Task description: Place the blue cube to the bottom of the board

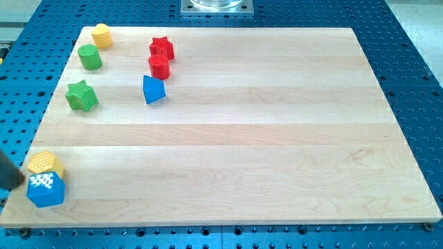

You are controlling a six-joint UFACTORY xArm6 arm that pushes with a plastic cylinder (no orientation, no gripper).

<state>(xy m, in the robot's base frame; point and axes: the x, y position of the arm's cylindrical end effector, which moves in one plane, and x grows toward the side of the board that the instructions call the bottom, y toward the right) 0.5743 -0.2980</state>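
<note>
- Wooden board [277, 138]: pale, smooth planks, lying on a blue perforated table [408, 69]. Looks a low-friction surface, so blocks likely slide easily.
- Blue cube [46, 189]: sits in the board's corner at the view's bottom left, close to both edges. White speckled patch on its top face. Judged small, rigid and light; flat sides give a good pushing face. An off-centre push would probably spin it, so contact should be mid-face.
- Yellow block [45, 163]: hexagon-like, touching or just beside the cube on its upper side. Could get dragged along.
- Blue triangular block [153, 90], red star [161, 48] and red cylinder [159, 66]: clustered toward the view's top, well apart from the cube.
- Green star [82, 95], green cylinder [90, 57], yellow cylinder [102, 34]: upper left, well apart.
- My tip [23, 185]: dark rod enters from the view's left edge, its end just left of the cube, seemingly touching. No pincer on this rig, so nothing is grasped.
- Cube already lies near the bottom edge; little travel seems left.
</note>
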